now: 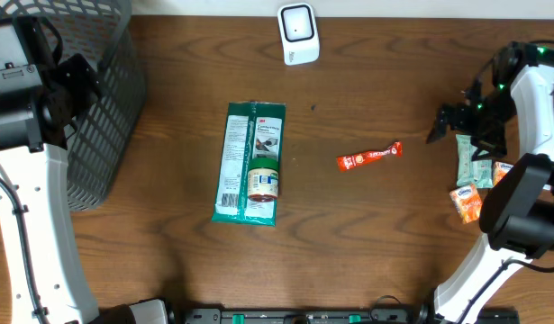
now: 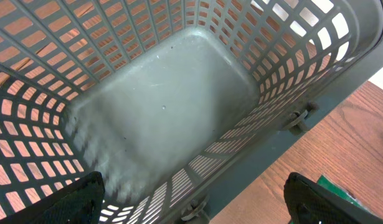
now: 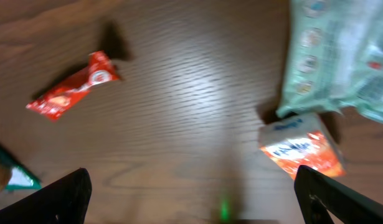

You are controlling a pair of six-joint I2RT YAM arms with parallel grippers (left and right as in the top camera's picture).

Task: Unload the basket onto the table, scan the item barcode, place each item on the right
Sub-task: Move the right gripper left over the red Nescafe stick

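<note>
A white barcode scanner (image 1: 298,34) stands at the table's far edge. A long green package (image 1: 249,162) lies mid-table with a small bottle (image 1: 264,180) on top of it. To its right lies a red sachet (image 1: 369,157), which the right wrist view shows as the red sachet (image 3: 73,85). My left gripper (image 1: 74,79) hangs open over the grey basket (image 2: 166,93) and holds nothing; in its wrist view the left gripper (image 2: 194,202) straddles the basket's wall. My right gripper (image 1: 446,122) is open above bare wood between the sachet and the tissue packs, and the right gripper (image 3: 197,199) is empty.
The mesh basket (image 1: 105,108) fills the far left corner. A pale green tissue pack (image 1: 472,160) and an orange pack (image 1: 467,202) lie at the right edge beside my right arm. Up close, the pale pack (image 3: 337,56) and the orange pack (image 3: 301,149) lie right of the fingers.
</note>
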